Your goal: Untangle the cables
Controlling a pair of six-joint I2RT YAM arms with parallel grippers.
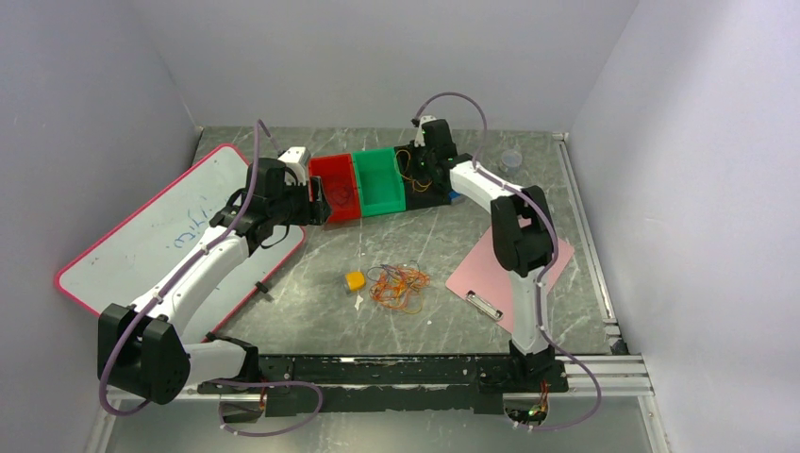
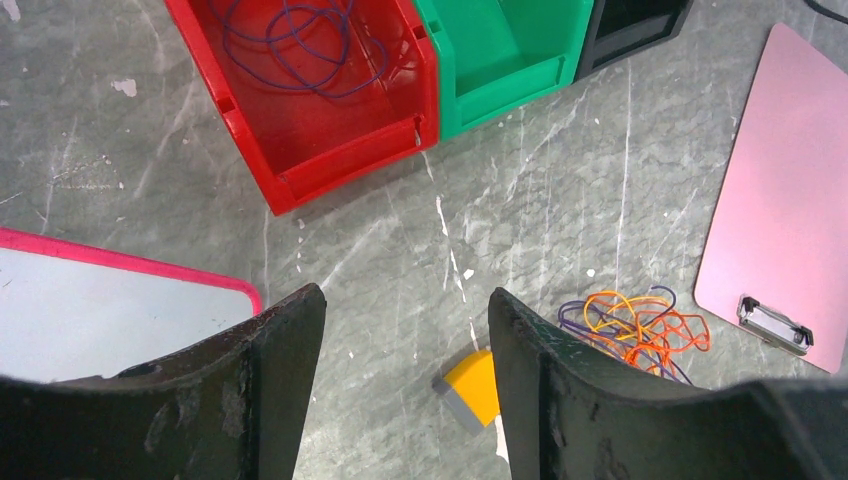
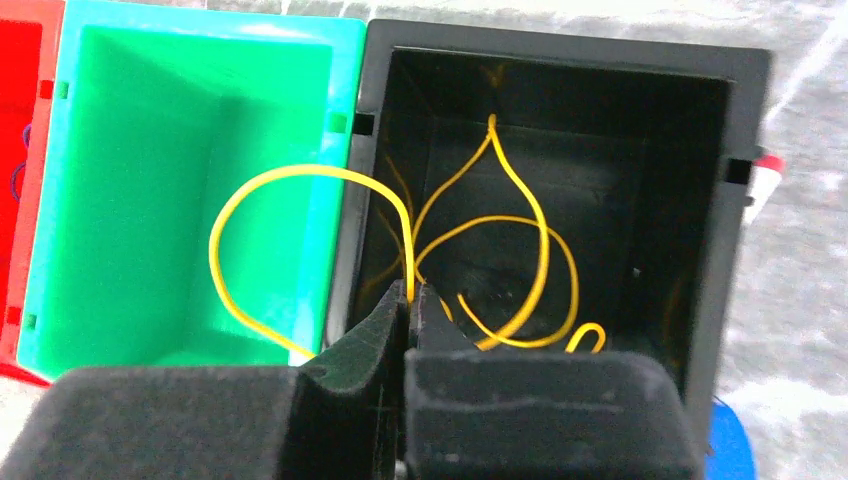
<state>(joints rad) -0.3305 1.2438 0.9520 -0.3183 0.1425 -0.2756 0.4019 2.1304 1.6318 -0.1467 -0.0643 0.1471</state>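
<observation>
- The green bin stands at the far side of the surface, its open top up; a red bin touches its left side, and a black bin touches its right side.
- The cables are a loose tangle of orange, yellow, red and dark loops; they lie on the surface, nearer the arm bases than the green bin and well apart from it.
- A yellow block sits just left of that tangle, also on the near side of the green bin.
- The right gripper hangs over the black bin, just right of the green bin; its jaws are pressed together on a yellow cable; most of that cable's loops are inside the black bin, and one loop arches across over the green bin.
- The left gripper hovers to the near left of the green bin, by the red bin; its jaws stand apart with nothing between them.
- A purple cable lies coiled in the red bin, left of the green bin.
- A pink clipboard lies flat to the near right of the green bin; a whiteboard with a pink frame lies well to its left.
</observation>
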